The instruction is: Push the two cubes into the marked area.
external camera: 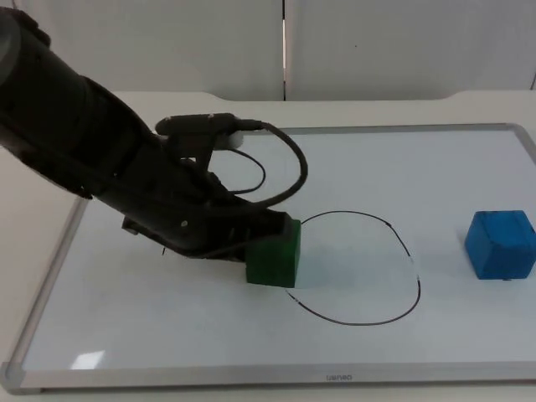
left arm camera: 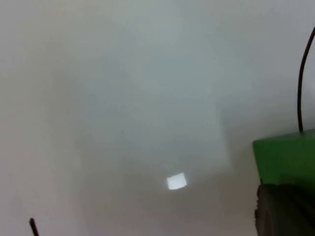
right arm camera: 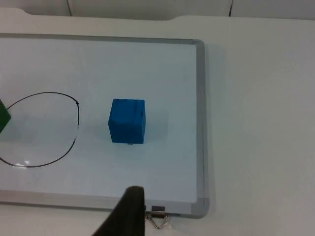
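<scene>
Whiteboard (external camera: 167, 335), glossy with a metal frame, lies nearest me; tiny lettering on its front edge is too small to read. My left gripper (external camera: 255, 243) presses against the matte green cube (external camera: 275, 255), which straddles the hand-drawn black oval (external camera: 368, 268); I cannot tell its jaw state. Blue cube (external camera: 501, 244) sits well outside, right. Right gripper (right arm camera: 129, 214) waits off the board, jaw state unclear.

Green cube (external camera: 275, 254) at the left edge of a thin black drawn outline (external camera: 400, 236) on a glossy white board (external camera: 167, 335) with a silver-grey frame. Blue cube (external camera: 501, 244), a uniform saturated blue, near the board's right edge. Black left gripper (external camera: 251, 234) against the green cube. Off-white tabletop (right arm camera: 256, 98); pale grey wall (external camera: 402, 42).
</scene>
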### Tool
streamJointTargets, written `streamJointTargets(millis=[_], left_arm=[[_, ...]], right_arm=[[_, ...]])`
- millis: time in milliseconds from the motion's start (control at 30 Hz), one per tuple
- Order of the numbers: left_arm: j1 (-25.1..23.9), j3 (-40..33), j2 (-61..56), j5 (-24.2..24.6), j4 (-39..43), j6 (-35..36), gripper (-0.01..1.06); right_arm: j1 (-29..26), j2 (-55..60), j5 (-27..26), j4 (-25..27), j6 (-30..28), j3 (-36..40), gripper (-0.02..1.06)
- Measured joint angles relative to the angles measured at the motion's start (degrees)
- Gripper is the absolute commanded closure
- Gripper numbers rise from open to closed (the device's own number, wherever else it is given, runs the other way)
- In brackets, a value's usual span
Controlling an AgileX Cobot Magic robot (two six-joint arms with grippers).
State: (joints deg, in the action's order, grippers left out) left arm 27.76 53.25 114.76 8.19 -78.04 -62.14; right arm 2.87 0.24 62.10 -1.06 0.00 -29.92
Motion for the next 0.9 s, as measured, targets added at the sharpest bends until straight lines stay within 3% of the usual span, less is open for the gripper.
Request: streamJointTargets(millis=[467,900], left_arm=[[0.00,0.00,0.00,2.84,-0.72,-0.11,1.05],[4.19,0.00,0.00,1.59,-1.41,-0.11,1.05]], right_arm=[[0.00,0.00,0.00,0.00,0.00,0.00,-0.01],[0.00,0.00,0.00,0.00,0.00,0.00,-0.01]])
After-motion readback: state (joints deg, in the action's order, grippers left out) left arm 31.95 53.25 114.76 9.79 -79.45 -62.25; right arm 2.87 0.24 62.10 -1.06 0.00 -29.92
